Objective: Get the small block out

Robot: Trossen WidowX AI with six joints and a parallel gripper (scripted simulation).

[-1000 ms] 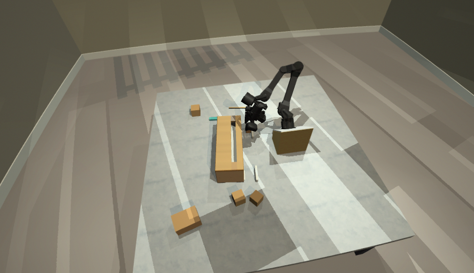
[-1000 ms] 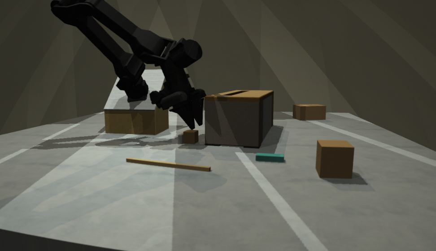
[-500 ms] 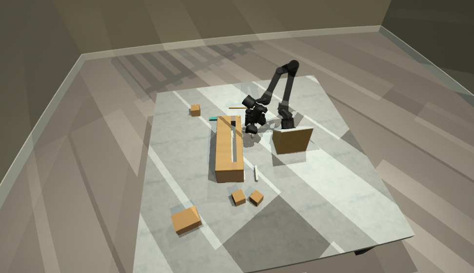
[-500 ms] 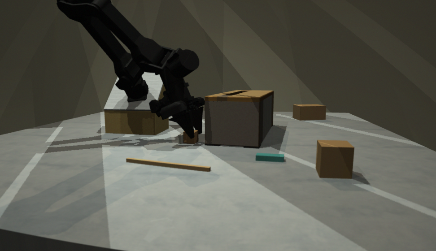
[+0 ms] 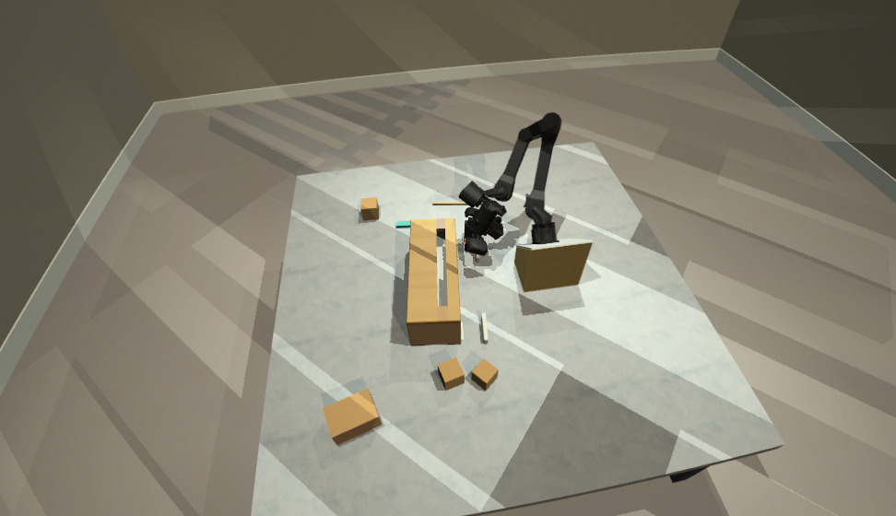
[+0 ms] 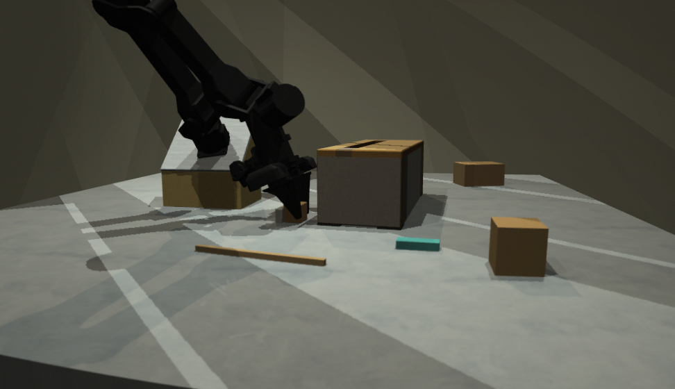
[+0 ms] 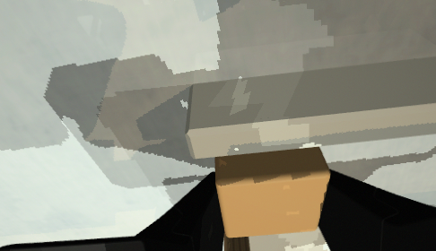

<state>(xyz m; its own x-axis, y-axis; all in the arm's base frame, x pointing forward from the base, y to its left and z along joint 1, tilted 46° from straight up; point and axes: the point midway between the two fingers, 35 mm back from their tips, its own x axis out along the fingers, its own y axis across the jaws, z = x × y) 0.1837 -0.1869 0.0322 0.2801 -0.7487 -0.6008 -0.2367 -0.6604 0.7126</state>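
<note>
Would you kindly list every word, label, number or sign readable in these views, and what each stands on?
None: no readable text, number or sign shows in any view.
The slotted box, the small block in the tool, the loose brown blocks, the teal piece and the wooden stick have plain faces.
The pale bands on the table are light, not markings.

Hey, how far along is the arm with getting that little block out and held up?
Done: the small block is out of the box, on the table. In hand: the gripper is down around it, fingers closed on its sides. Left: lifting it and holding it still, well clear of the box.
</note>
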